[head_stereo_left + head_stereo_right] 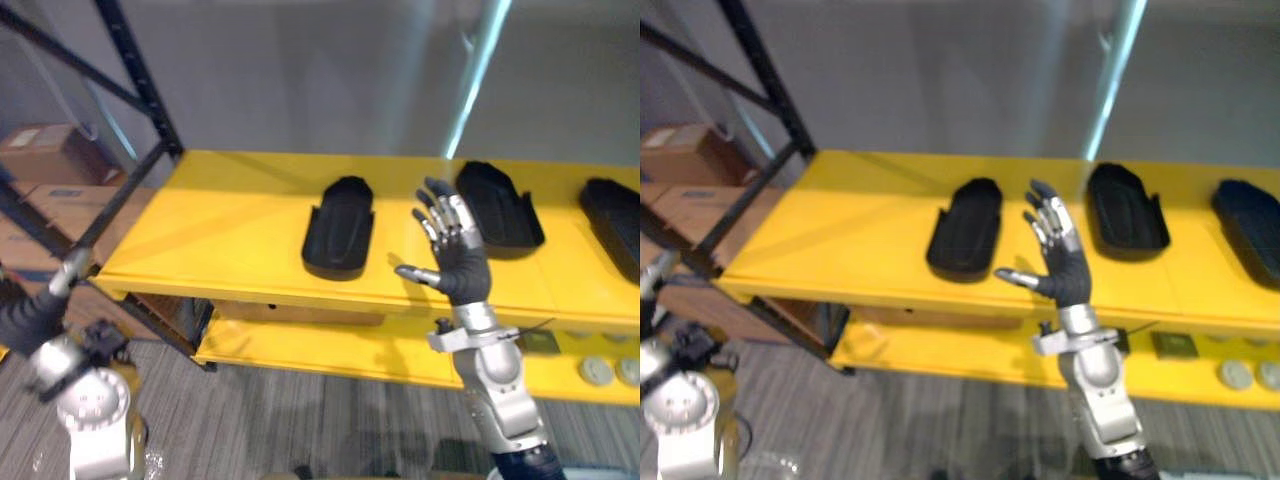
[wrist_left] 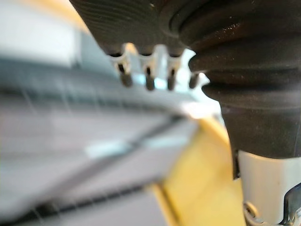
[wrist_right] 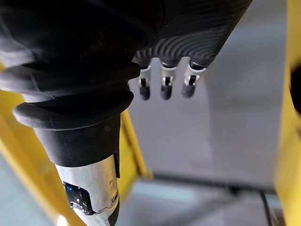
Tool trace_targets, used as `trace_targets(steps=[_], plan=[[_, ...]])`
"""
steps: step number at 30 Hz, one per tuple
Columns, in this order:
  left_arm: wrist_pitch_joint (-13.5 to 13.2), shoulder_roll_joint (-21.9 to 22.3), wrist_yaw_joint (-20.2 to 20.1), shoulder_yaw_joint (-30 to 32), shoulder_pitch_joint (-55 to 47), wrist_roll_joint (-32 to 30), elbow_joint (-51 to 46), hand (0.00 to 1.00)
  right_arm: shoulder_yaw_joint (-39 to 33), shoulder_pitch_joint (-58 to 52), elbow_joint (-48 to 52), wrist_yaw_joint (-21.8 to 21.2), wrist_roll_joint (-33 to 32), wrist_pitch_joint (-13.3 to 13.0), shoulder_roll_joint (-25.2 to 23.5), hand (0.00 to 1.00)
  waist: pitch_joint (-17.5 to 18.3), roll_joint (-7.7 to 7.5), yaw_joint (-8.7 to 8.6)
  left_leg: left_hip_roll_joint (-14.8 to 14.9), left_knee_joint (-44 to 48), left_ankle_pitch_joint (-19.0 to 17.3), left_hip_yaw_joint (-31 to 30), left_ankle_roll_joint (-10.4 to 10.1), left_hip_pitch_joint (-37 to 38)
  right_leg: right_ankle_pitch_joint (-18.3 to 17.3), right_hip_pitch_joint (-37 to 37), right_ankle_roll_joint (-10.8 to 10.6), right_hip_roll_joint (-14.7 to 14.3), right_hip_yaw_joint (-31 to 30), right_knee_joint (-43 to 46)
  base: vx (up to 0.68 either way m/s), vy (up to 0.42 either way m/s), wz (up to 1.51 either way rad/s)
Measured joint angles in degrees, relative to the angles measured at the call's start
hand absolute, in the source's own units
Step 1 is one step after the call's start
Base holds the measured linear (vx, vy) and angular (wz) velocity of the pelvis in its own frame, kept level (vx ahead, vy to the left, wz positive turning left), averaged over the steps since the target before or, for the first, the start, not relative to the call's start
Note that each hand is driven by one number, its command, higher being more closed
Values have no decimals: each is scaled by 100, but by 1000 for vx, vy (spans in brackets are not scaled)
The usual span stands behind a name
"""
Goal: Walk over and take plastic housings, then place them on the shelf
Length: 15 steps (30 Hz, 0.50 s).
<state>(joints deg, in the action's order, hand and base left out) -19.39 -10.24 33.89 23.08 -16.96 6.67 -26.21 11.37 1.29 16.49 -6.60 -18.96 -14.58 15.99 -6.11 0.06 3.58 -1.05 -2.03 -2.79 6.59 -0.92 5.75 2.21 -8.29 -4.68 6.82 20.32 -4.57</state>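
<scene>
- Since the three plastic housings already lie on the top shelf (image 1: 220, 220), you have nothing to carry at this moment: left housing (image 1: 340, 225), middle housing (image 1: 497, 205), and right housing (image 1: 612, 225), which is cut by the frame edge.
- Each housing's long axis runs front to back across the board, away from you. On the left one the rounded end is at the far side and the open end is toward the front edge.
- Your right hand (image 1: 458, 262) is the nearer one. It is raised in front of the shelf, in line with the gap between the left and middle housings, so one lies to either side of it.
- Its fingers are straight and spread, pointing up, with the thumb out toward the left housing. It holds nothing and touches neither housing.
- My guess is that any further reach means moving sideways and forward, then closing across a housing's short width.
- Your left hand (image 2: 141, 28) is raised on your left, near the shelf's left end. It is open.
- Around them are a lower shelf (image 1: 330, 345) with round discs (image 1: 597, 371), a black rack post (image 1: 140, 80), and cardboard boxes (image 1: 45, 150) beyond it.
- No writing is readable. The label patches on the boxes are too small to make out, and there are no markings on the housings.
</scene>
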Motion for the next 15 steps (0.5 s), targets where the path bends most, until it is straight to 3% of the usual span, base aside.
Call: trace_targets(steps=[3,8,12,15], plan=[[85,353,-261,38,-567,84,0,0,305,-18,-114,-543,-68,206,119,0,56,-93,62,-15,-259,52,22,-30,19,-40,37,12,25,37,18,-121,12,12],[37,601,-563,31,-776,366,88,0,566,-17,-194,-1449,-274,239,380,0,155,-253,182,-22,-285,137,-13,-14,8,-63,35,-61,56,180,99,-4,13,12],[-115,630,-750,-161,-732,418,98,0,830,18,-360,-1603,-259,346,580,0,236,-414,204,-49,-281,172,-156,26,-73,-64,38,-65,76,333,104,58,7,22],[-174,628,-808,-222,-705,416,113,0,857,129,-684,-1533,-214,482,659,0,220,-420,226,-71,-257,184,-157,44,-75,-61,39,-68,104,334,127,43,26,5]])
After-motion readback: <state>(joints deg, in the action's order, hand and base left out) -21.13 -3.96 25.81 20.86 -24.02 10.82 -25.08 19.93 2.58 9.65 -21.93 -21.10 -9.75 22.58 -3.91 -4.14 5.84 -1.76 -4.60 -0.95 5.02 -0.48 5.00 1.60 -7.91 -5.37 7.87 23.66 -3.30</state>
